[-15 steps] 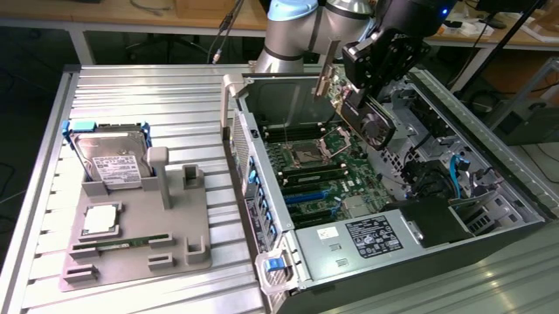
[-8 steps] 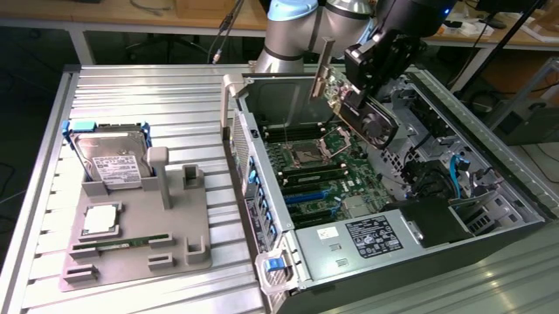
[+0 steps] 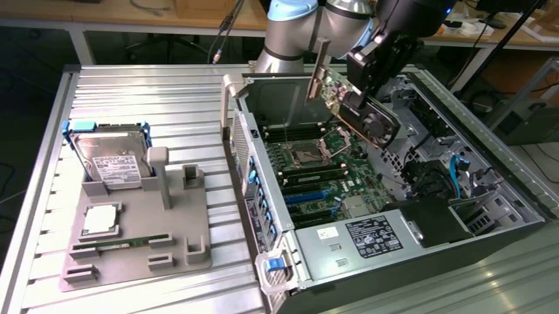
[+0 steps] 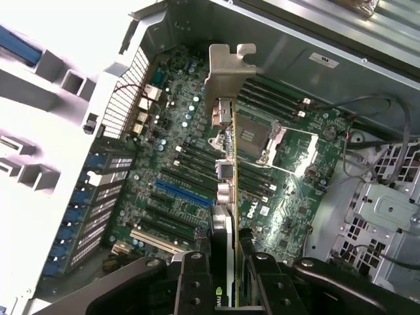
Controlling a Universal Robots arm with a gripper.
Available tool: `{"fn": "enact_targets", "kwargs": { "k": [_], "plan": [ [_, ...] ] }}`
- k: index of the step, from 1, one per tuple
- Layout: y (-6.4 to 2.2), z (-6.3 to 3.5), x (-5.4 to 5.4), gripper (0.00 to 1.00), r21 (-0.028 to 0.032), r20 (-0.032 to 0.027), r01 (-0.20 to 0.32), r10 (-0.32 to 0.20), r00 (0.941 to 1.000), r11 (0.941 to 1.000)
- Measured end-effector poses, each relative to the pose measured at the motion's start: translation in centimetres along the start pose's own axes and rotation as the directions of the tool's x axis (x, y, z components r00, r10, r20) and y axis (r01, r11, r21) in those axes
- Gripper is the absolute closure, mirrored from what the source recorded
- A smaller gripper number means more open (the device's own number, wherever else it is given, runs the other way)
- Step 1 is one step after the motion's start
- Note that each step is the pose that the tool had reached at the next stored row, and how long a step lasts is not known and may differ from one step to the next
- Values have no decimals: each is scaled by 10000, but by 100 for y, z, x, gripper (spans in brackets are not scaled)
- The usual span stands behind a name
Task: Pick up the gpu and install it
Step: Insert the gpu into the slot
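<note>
- Gripper [image 4: 226, 279] — clenched on the gpu [image 3: 365, 111], fingers [image 4: 192, 283] pressed to either face of the card near its middle.
- Gpu — held in the air, tilted, over the open computer case [image 3: 262, 163] and above the motherboard [image 4: 190, 164]; it appears clear of the board. The silver bracket [image 4: 228, 69] is at one end, away from the grasp.
- Risk, alignment: the wrist view shows the card edge-on, crossing the row of expansion slots [image 4: 184, 193] rather than lying along one. Lowered at this angle, the connector edge would likely strike slot walls or board components.
- Risk, bracket: the long metal end could catch on the case wall.
- Risk, grip: a hold near the middle leaves both ends of the card unsupported — any contact may twist it between the pads.
- Risk, surroundings: the CPU socket [image 4: 266, 141] and loose cables [image 4: 387, 147] lie near the descent path.
</note>
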State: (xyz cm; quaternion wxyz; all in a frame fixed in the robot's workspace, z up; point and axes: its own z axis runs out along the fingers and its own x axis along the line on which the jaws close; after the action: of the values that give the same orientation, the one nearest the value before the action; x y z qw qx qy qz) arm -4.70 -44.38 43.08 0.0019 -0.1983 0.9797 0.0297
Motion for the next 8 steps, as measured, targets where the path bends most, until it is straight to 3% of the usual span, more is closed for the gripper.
{"fn": "enact_targets", "kwargs": {
  "k": [8],
  "plan": [
    [0, 0, 0, 73, -6, -21, 359, -359, 9994, 9994]
  ]
}}
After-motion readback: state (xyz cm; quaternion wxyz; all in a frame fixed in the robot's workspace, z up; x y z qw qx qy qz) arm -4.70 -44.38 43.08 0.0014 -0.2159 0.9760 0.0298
